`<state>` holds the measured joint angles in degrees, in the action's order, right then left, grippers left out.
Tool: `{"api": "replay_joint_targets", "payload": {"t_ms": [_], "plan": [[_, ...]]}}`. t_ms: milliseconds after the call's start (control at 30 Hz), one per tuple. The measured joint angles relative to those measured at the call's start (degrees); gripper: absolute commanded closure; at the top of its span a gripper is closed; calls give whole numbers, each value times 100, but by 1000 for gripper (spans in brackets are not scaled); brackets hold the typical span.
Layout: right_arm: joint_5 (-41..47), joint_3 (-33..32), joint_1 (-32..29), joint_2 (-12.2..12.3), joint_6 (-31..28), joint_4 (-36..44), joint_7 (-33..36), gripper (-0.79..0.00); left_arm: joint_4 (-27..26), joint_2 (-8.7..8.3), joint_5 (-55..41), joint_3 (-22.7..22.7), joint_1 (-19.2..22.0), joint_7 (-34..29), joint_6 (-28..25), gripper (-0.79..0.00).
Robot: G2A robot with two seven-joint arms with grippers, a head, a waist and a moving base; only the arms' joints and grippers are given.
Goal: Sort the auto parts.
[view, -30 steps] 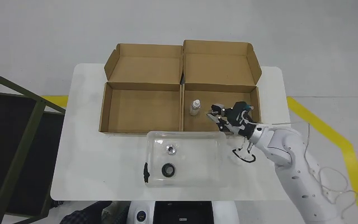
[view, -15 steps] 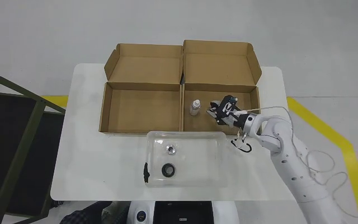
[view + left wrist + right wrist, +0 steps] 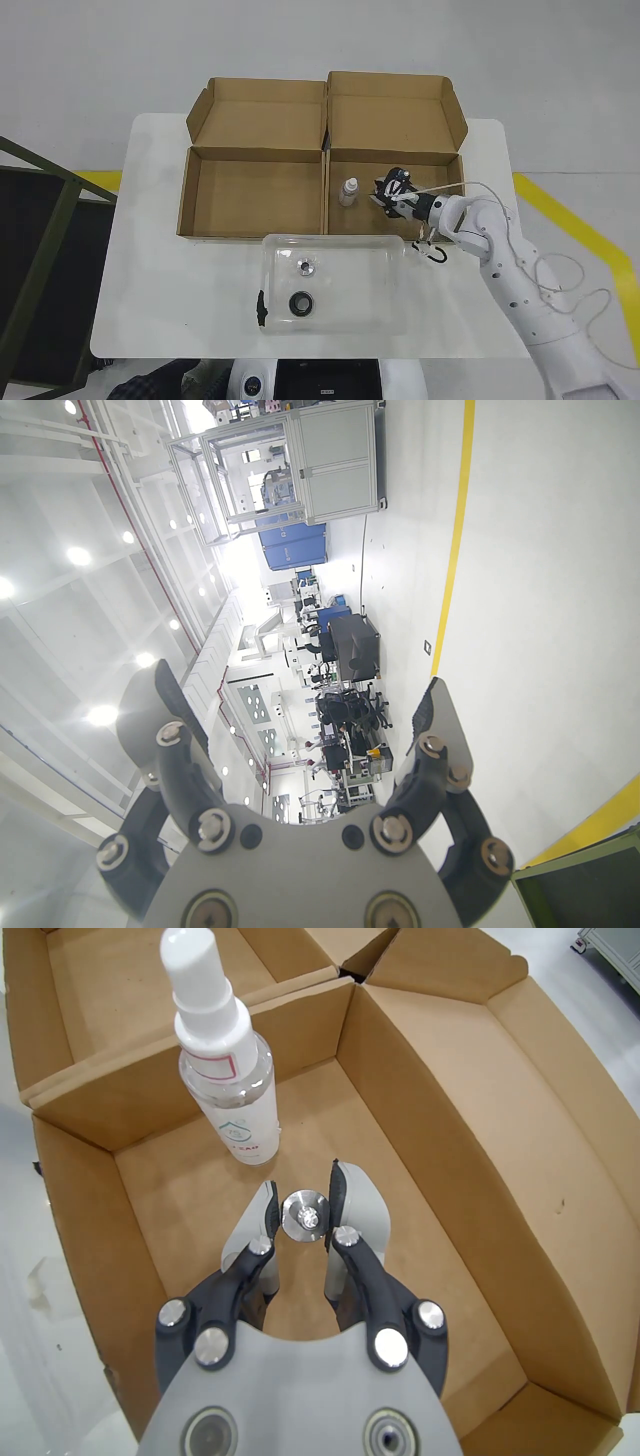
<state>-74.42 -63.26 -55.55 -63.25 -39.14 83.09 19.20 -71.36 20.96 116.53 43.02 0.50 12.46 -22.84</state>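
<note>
One metal disc (image 3: 305,1223): pinched by right gripper (image 3: 304,1198), inside right box (image 3: 450,1103), just beside spray bottle (image 3: 227,1078).
Left gripper (image 3: 300,675): fingers spread wide, holding nothing.

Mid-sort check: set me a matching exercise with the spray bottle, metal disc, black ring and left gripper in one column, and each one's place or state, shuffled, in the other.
Column one:
1. spray bottle
2. metal disc
3. black ring
4. left gripper

Column two:
A. lying in the clear tray
B. open, holding nothing
C. held in the right gripper, jaws closed on it
D. standing upright in the right cardboard box

Pairs: 1-D, 2-C, 3-A, 4-B
</note>
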Motion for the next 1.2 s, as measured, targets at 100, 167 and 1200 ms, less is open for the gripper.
{"api": "replay_joint_targets", "payload": {"t_ms": [100,167,1200], "plan": [[-36,94,77,-24,30,-117,20,-31,0,0,0,0,0,0,0,-785],[-55,150,119,-40,48,-197,24,-80,0,0,0,0,0,0,0,-785],[476,-970,-1009,244,-394,2432,618,-785,0,0,0,0,0,0,0,-785]]}}
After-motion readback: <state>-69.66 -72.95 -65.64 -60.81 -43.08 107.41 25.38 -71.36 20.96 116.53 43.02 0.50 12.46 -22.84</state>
